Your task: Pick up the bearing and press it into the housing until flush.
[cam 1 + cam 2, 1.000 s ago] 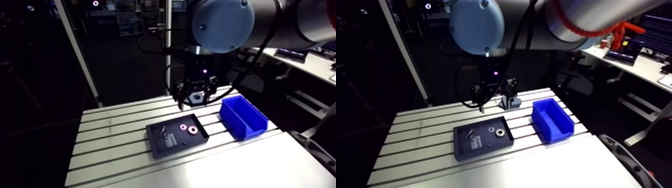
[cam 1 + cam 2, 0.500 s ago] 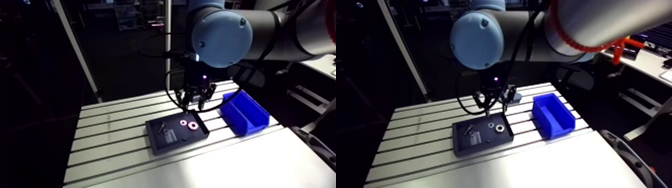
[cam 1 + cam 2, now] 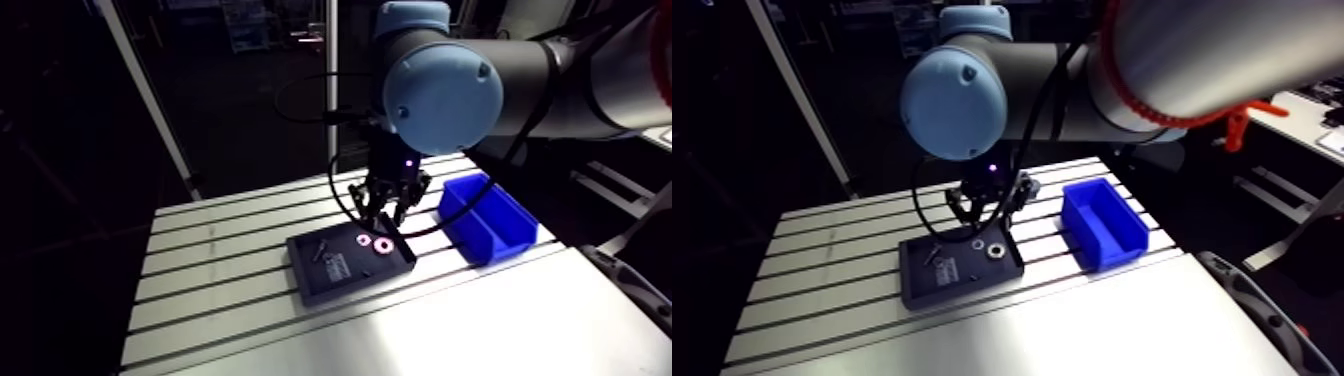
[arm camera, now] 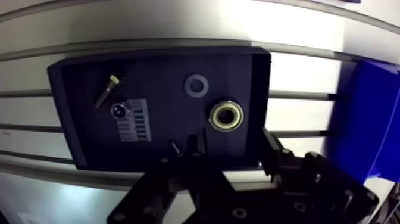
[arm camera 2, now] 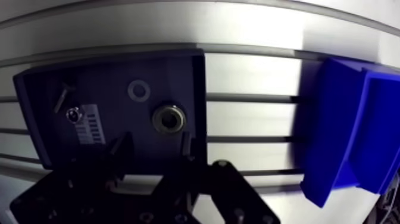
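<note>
A dark rectangular tray [image 4: 158,68] lies on the slotted table [image 3: 215,255]. In it rests a round metal bearing [image 4: 226,115] with a brass-coloured ring, and a flat grey ring [image 4: 196,85] lies just beyond it. My gripper [image 4: 233,149] hangs low over the tray's blue-bin side, open, with nothing between its fingers [image 4: 196,144]. In the wrist view the bearing sits just ahead of the gap between the fingers. In the arm view the gripper [image 3: 385,208] stands over the tray [image 3: 330,285], close to the bearing [image 3: 382,245]. Which part is the housing I cannot tell.
The tray also holds a bolt [image 4: 107,90], a small round part [image 4: 118,109] beside a white label [image 4: 137,119], and a tiny screw [image 4: 175,147]. A blue bin [image 5: 351,128] stands on the table right beside the tray [image 5: 107,83].
The gripper has come down and forward from above the table behind the tray to just over the tray's bearing end. The arm camera has shifted with it. The parts have not moved.
</note>
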Controlling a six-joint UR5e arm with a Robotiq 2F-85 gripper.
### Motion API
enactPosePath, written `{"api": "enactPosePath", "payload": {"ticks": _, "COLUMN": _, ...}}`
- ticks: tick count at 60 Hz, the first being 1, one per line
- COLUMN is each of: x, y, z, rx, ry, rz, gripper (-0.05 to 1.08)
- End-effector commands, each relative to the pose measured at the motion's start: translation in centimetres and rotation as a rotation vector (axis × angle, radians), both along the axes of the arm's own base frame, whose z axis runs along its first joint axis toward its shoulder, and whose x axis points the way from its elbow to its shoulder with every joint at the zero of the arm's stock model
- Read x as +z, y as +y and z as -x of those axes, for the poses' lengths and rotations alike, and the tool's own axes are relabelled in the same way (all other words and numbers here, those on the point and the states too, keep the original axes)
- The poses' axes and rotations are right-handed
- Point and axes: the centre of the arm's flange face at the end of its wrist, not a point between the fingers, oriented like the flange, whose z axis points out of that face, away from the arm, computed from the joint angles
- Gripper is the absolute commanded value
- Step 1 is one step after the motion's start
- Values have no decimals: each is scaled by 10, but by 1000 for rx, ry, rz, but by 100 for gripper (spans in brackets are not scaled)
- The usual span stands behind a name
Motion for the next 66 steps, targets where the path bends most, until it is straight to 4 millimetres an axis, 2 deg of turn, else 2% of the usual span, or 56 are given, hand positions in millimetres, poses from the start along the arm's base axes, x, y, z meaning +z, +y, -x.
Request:
{"api": "enactPosePath", "payload": {"ticks": 1, "x": -7, "y": 2, "z": -2, "rx": 10, "ry": 3, "rz": 0, "gripper": 48}}
{"api": "enactPosePath", "payload": {"ticks": 30, "x": -27, "y": 1, "z": -2, "rx": 12, "ry": 0, "rz": 5, "gripper": 50}}
{"api": "enactPosePath", "payload": {"ticks": 66, "x": -41, "y": 2, "z": 0, "rx": 26, "ry": -13, "rz": 9, "gripper": 51}}
